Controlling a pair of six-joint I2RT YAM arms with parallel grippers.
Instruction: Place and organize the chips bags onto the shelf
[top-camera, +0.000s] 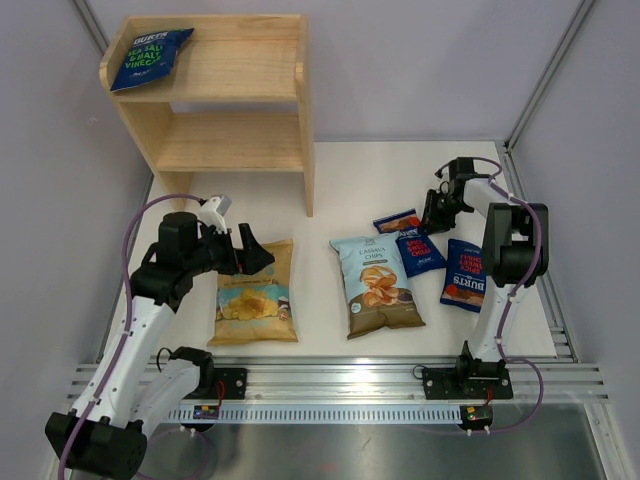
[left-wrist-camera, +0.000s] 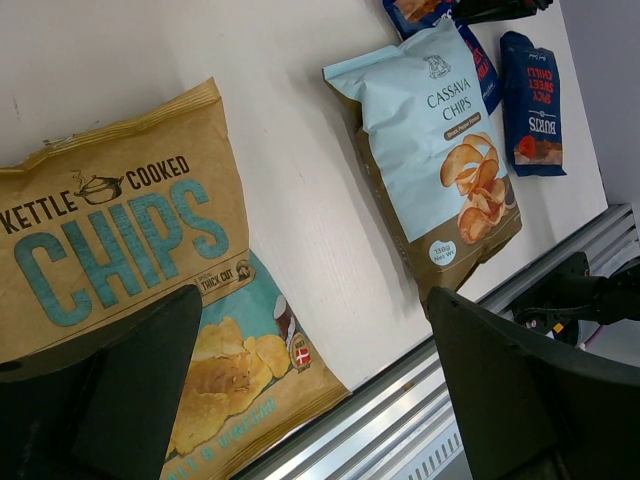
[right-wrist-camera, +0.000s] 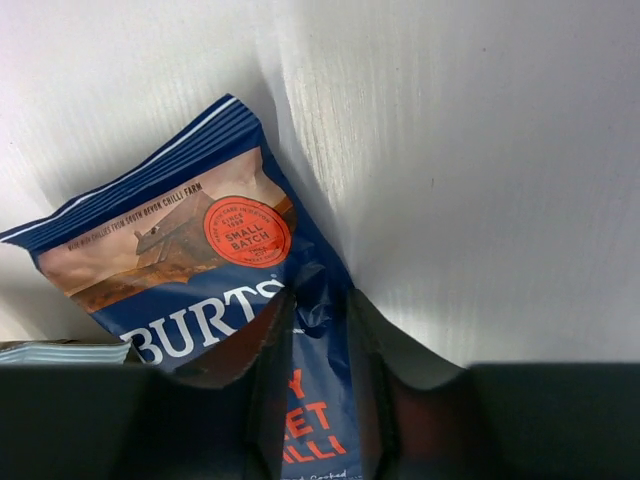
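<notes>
The wooden shelf (top-camera: 240, 70) stands at the back left, and one dark-blue Burts bag (top-camera: 150, 58) lies on its top tier. My right gripper (right-wrist-camera: 320, 300) is closing on a fold of a small Burts bag (right-wrist-camera: 190, 250) that lies on the table at the right (top-camera: 398, 220). One more Burts bag lies close by. The Cassava Chips bag (top-camera: 375, 283) lies flat mid-table. My left gripper (top-camera: 255, 255) hangs open above the top right corner of the yellow CHIPS bag (left-wrist-camera: 110, 230), its fingers (left-wrist-camera: 110, 390) holding nothing.
A metal rail (top-camera: 340, 385) runs along the near table edge with both arm bases on it. Grey walls close in the left, right and back sides. The shelf's lower tier (top-camera: 235, 140) holds nothing.
</notes>
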